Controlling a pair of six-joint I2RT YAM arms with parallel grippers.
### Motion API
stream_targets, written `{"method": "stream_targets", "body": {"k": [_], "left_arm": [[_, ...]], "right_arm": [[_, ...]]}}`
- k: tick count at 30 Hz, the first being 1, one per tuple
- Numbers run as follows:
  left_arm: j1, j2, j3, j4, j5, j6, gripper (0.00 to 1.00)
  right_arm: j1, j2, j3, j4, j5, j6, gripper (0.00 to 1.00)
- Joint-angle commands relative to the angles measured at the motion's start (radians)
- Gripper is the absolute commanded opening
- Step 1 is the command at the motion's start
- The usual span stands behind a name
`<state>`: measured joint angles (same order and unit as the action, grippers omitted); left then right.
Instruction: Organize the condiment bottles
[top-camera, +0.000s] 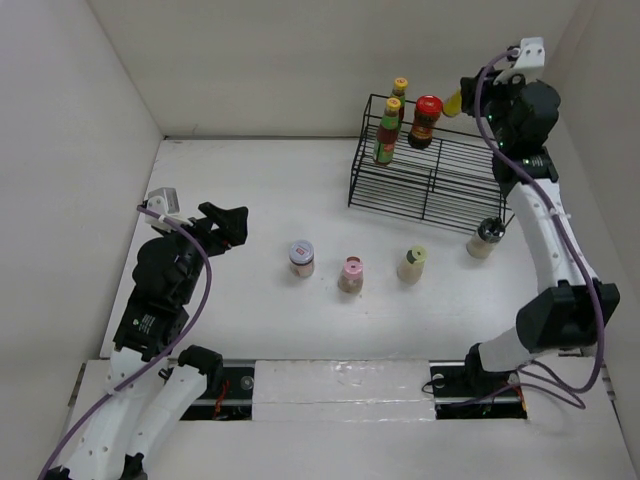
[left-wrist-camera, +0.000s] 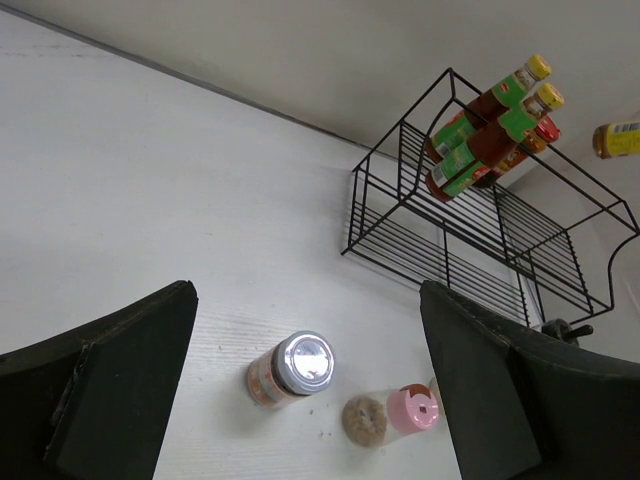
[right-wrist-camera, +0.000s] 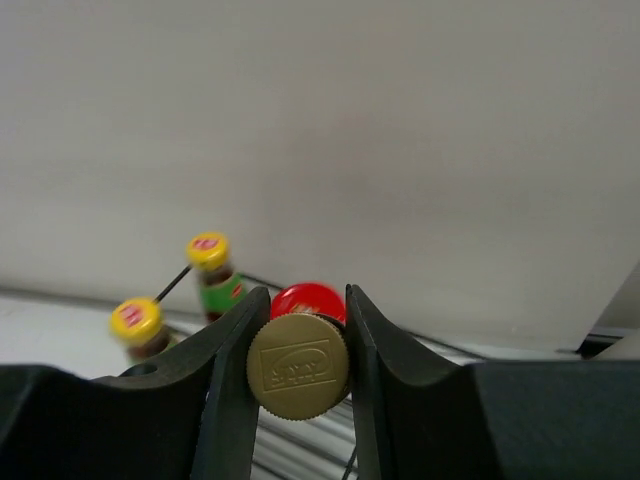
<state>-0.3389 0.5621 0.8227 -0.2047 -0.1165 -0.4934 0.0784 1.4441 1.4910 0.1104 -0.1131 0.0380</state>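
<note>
Right claw (right-wrist-camera: 300, 325) clenched on gold-capped bottle (right-wrist-camera: 298, 366), held just beside red-lidded jar (right-wrist-camera: 310, 298) over rack (top-camera: 430, 185). Best lowered upright, clear of jar and wire, before release. Left claw (top-camera: 228, 225) released above tabletop (top-camera: 260, 180).

Bright even light, soft shadows, blurred right-wrist background.

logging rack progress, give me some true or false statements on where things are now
The right gripper is shut on a gold-capped bottle. True.
The silver-lidded jar stands on the table, left of the pink-capped bottle. True.
The red-lidded jar stands on the table too. False: it is on the black wire rack.
The left gripper holds a bottle. False: it is open and empty.
</note>
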Motion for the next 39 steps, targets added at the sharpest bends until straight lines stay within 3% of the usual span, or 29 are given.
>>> {"method": "stream_targets", "body": {"k": [1,9,33,37,39], "left_arm": [[0.003,-0.01,0.001,0.053,0.0,0.016,0.89],[0.003,-0.001,0.001,0.053,0.0,0.016,0.89],[0.003,-0.001,0.001,0.053,0.0,0.016,0.89],[0.003,-0.001,0.001,0.053,-0.009,0.016,0.89],[0.003,-0.01,0.001,0.053,-0.009,0.016,0.89]], "right_arm": [[-0.052,0.103,0.168,0.002,-0.043,-0.004,0.15],[-0.137,0.317,0.431,-0.112,-0.085,-0.004,0.15],[-0.117,0.486,0.368,-0.184,-0.076,-0.013,0.2],[-0.117,0.504,0.39,-0.202,-0.066,-0.013,0.3],[-0.117,0.504,0.39,-0.202,-0.066,-0.013,0.45]]}}
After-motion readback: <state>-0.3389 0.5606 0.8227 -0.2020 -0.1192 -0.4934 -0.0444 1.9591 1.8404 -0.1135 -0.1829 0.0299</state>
